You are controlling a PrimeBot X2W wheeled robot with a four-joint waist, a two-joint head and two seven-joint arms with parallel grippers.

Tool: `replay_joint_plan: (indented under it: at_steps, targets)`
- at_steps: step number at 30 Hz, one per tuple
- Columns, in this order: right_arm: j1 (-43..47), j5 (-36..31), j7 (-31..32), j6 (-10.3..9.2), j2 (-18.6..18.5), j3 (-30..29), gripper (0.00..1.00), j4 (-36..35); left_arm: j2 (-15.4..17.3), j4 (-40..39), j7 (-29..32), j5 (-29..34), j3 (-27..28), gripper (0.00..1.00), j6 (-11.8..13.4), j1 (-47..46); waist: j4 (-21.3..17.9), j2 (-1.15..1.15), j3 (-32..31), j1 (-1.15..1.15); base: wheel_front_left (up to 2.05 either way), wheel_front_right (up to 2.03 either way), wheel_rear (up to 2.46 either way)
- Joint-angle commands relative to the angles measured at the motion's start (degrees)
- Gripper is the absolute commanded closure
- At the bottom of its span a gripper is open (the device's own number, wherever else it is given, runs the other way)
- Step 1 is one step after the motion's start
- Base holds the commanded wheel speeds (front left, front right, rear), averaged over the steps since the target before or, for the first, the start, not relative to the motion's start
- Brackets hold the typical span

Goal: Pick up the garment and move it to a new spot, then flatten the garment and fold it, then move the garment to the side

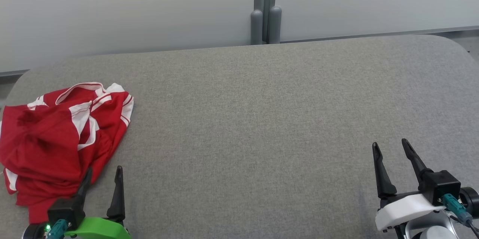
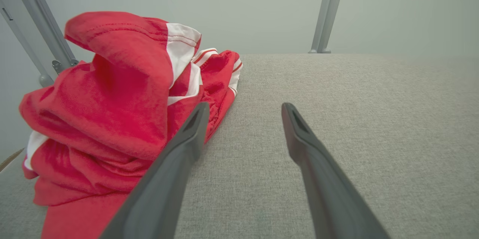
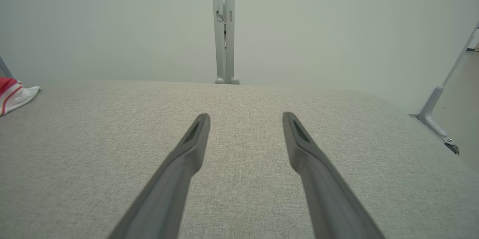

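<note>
The garment (image 1: 63,138) lies crumpled at lower left, unlifted; every step is left. The left gripper (image 1: 104,169) beside it and the right gripper (image 1: 390,144) at lower right both gape empty.

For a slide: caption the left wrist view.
Open left gripper at the edge of a crumpled red garment on grey tabletop.

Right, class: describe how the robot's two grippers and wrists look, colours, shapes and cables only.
Both have two long, dark, tapering fingers on a black block with a teal plug. The left gripper has a bright green shell and a small green light. The right gripper has a white shell and a dark cable.
</note>
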Motion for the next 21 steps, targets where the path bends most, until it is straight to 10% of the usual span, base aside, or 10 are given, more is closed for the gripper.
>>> replay_joint_plan:
  at_steps: [1, 21]
  targets:
    - [0.27, -0.39, -0.20, 0.02, -0.34, -0.12, 0.00, -0.32, -0.35, -0.11, -0.21, -0.32, 0.34, 0.00, 0.04, -0.54, 0.54, 0.41, -0.22, 0.00, 0.00, 0.00, 0.00]
    - [-1.97, 0.58, -0.20, 0.01, -2.23, 8.57, 0.00, 0.42, -1.39, -1.36, -0.12, 0.88, 5.43, 0.00, 0.06, 4.35, 21.70, 0.41, -3.01, 0.00, 0.00, 0.00, 0.00]
